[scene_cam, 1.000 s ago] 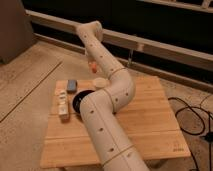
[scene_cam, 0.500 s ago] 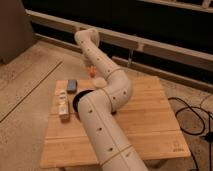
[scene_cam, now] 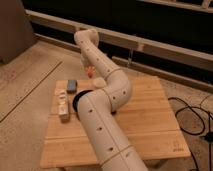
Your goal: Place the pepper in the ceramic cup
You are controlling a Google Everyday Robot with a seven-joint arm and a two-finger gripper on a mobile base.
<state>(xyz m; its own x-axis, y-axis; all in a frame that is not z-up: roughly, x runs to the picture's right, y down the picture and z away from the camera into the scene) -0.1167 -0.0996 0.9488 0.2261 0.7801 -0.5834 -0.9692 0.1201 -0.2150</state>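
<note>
I am watching the arm reaching from the near edge across the wooden table, bending at an elbow over the middle and folding back toward the far left corner. The gripper is hanging above that far edge, mostly hidden behind the last arm link. Its fingers are pressed together, and a small orange-red spot, which I take to be the pepper, is showing right at the tip, so it is probably pinching the pepper, though the view is too coarse for me to be sure. The pepper is sitting in the air above the table, not on the wood.

The cup is standing just below and slightly right of the pepper, pale cream, partly covered by the arm. A dark bowl is peeking out from the left side of the arm. Left of it, a grey-blue block is lying near the far edge, and a pale box is lying along the left edge. A black cable is looping on the floor to the right.
</note>
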